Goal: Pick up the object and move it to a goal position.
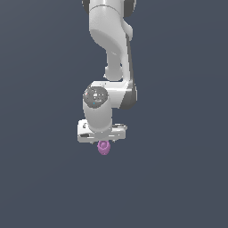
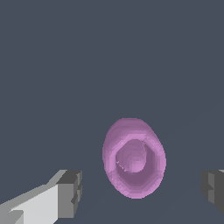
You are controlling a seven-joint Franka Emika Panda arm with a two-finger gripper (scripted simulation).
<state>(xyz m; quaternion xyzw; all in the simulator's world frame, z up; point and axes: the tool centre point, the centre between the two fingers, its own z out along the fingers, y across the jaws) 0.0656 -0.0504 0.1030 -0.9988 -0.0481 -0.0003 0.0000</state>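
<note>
Pincer (image 2: pixel 140 188) is spread wide, one finger (image 2: pixel 70 192) on each side of the pot (image 2: pixel 133 157) and both clear of it, so it looks lined up for a straddle grab, nothing pinched yet. Pot sits between the fingers, directly under the hand. Arm (image 1: pixel 109 40) hangs straight down over the pot, wrist vertical.

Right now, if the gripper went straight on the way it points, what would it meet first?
Probably the pinkish-purple object. In the wrist view it lies between the open gripper's fingers, touching neither, and the exterior view shows it just beneath. How far off it is stays unclear.
</note>
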